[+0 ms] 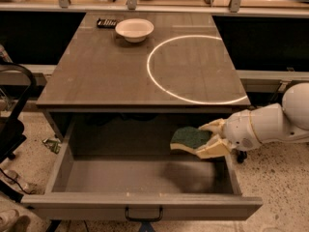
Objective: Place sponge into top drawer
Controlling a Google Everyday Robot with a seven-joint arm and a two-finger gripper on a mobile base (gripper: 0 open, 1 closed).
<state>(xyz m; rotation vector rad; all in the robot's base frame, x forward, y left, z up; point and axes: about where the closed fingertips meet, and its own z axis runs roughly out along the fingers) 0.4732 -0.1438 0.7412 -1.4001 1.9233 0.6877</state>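
Sponge (189, 137) hangs pinched between the jaws of the gripper (208, 139), above the right rear of the open top drawer (87, 208), clear of its floor. Best to lower it close to the floor and release gently, away from the side wall.

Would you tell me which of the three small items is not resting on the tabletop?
The sponge: the gripper holds it above the right side of the open top drawer, whereas the white bowl and dark gadget sit at the far end of the table.
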